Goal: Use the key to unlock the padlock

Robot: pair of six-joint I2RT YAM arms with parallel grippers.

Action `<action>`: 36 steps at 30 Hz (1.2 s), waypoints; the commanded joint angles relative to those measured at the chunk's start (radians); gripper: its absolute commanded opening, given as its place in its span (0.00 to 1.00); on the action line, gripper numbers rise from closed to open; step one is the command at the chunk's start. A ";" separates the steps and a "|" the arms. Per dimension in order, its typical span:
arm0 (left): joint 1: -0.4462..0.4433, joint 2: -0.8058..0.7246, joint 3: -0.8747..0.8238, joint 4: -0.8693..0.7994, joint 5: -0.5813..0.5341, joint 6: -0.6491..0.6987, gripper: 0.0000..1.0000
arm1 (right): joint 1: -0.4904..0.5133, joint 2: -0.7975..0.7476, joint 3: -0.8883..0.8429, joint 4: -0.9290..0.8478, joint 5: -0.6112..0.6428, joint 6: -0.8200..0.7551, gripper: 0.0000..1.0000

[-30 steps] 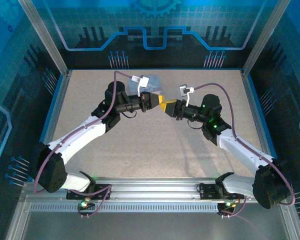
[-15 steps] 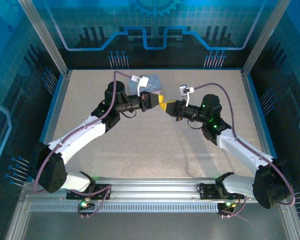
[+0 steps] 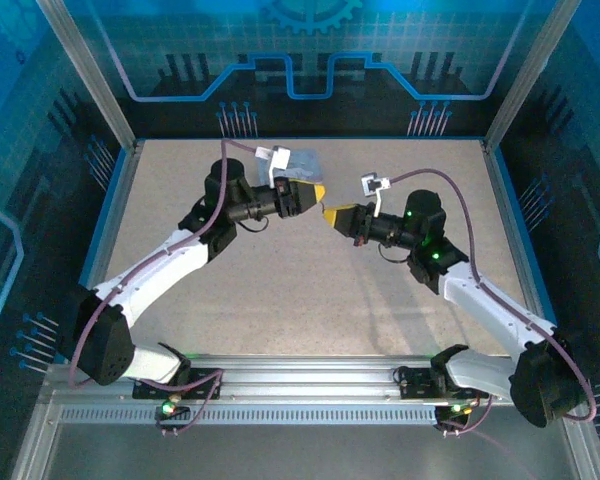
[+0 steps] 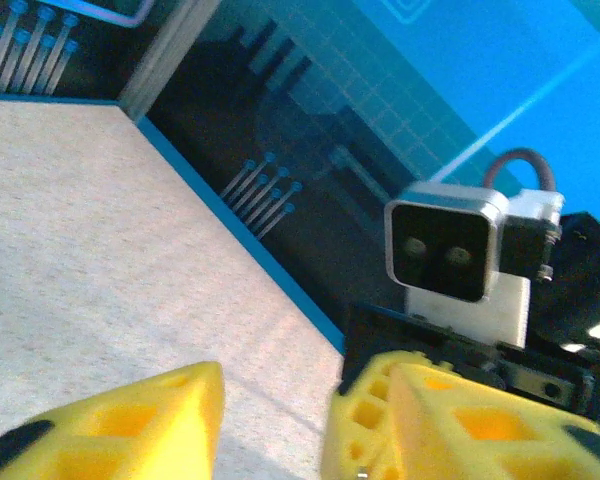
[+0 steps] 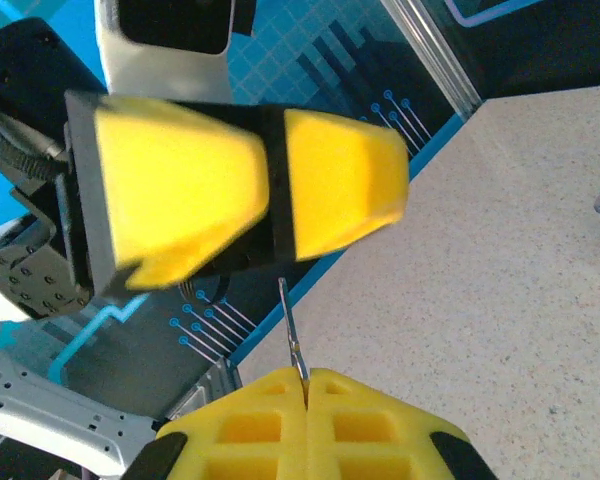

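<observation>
Left arm [image 3: 170,265] and right arm [image 3: 490,300] both reached in over the table, elbows out, wrists turned toward each other. Left gripper [image 3: 315,192] and right gripper [image 3: 330,213] sat tip to tip, near but apart. Left jaws stood apart, clear gap between the yellow fingers [image 4: 120,420]. Right jaws were pressed together, pinching the key [image 5: 290,320], which stuck out toward the left gripper.

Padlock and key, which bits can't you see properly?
Padlock: top view, too small to find between left end effector and right end effector.
Thin metal sliver in the right end effector, right wrist view: key or shackle, too thin to tell.
Tin box: top view, partly behind the left arm.
</observation>
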 commanded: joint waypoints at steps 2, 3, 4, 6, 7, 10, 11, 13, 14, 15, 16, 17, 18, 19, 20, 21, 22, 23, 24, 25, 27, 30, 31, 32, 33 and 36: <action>0.056 0.003 0.068 -0.125 -0.095 0.051 0.66 | 0.010 -0.066 0.014 -0.171 0.058 -0.082 0.00; 0.070 0.016 0.079 -0.158 -0.120 0.069 0.69 | 0.011 -0.080 0.018 -0.206 0.070 -0.095 0.00; 0.080 0.029 0.093 -0.192 -0.147 0.088 0.72 | 0.010 -0.091 0.019 -0.232 0.080 -0.103 0.00; 0.089 0.067 0.138 -0.283 -0.227 0.163 0.79 | 0.009 -0.121 0.022 -0.293 0.108 -0.120 0.00; 0.089 0.087 0.164 -0.322 -0.264 0.198 0.82 | 0.009 -0.131 0.026 -0.320 0.118 -0.129 0.00; 0.088 0.169 0.253 -0.437 -0.392 0.290 0.97 | 0.008 -0.162 0.038 -0.409 0.153 -0.151 0.00; 0.087 0.207 0.288 -0.475 -0.430 0.321 0.99 | 0.007 -0.173 0.038 -0.433 0.166 -0.157 0.00; 0.087 0.275 0.360 -0.540 -0.481 0.359 0.99 | 0.005 -0.190 0.037 -0.469 0.184 -0.160 0.00; 0.087 0.314 0.399 -0.571 -0.503 0.372 0.99 | 0.004 -0.199 0.037 -0.485 0.193 -0.161 0.00; 0.086 0.351 0.434 -0.595 -0.519 0.382 0.99 | 0.003 -0.208 0.037 -0.498 0.201 -0.161 0.00; 0.084 0.380 0.460 -0.612 -0.531 0.392 0.99 | 0.001 -0.215 0.037 -0.511 0.208 -0.162 0.00; 0.083 0.414 0.490 -0.630 -0.554 0.398 0.99 | 0.001 -0.220 0.036 -0.522 0.214 -0.160 0.00; 0.083 0.446 0.520 -0.645 -0.564 0.408 0.99 | -0.001 -0.223 0.040 -0.538 0.220 -0.160 0.00; 0.082 0.477 0.545 -0.658 -0.566 0.416 0.99 | 0.000 -0.226 0.044 -0.551 0.222 -0.161 0.00; 0.083 0.507 0.576 -0.674 -0.565 0.420 0.99 | -0.001 -0.230 0.050 -0.565 0.224 -0.162 0.00; 0.081 0.537 0.604 -0.687 -0.561 0.426 0.99 | -0.002 -0.234 0.052 -0.580 0.228 -0.165 0.00; 0.078 0.561 0.628 -0.696 -0.561 0.434 0.99 | -0.002 -0.238 0.055 -0.592 0.231 -0.165 0.00; 0.071 0.585 0.655 -0.709 -0.562 0.448 0.99 | -0.002 -0.244 0.057 -0.607 0.238 -0.166 0.00; 0.064 0.610 0.681 -0.721 -0.568 0.461 0.99 | -0.003 -0.249 0.058 -0.620 0.241 -0.166 0.00; 0.059 0.631 0.703 -0.730 -0.571 0.472 0.99 | -0.003 -0.253 0.058 -0.631 0.246 -0.166 0.00; 0.048 0.678 0.748 -0.741 -0.565 0.489 0.99 | -0.003 -0.261 0.057 -0.652 0.255 -0.167 0.00; 0.034 0.747 0.827 -0.773 -0.563 0.511 0.99 | -0.004 -0.271 0.056 -0.683 0.268 -0.170 0.00; 0.029 0.766 0.851 -0.783 -0.568 0.516 0.99 | -0.003 -0.275 0.055 -0.691 0.270 -0.171 0.00; 0.026 0.789 0.881 -0.795 -0.571 0.520 0.99 | -0.004 -0.278 0.055 -0.700 0.273 -0.172 0.00; 0.024 0.811 0.906 -0.808 -0.573 0.522 0.99 | -0.003 -0.279 0.055 -0.705 0.274 -0.172 0.00; 0.022 0.872 0.989 -0.847 -0.576 0.522 0.99 | -0.005 -0.289 0.052 -0.716 0.282 -0.177 0.00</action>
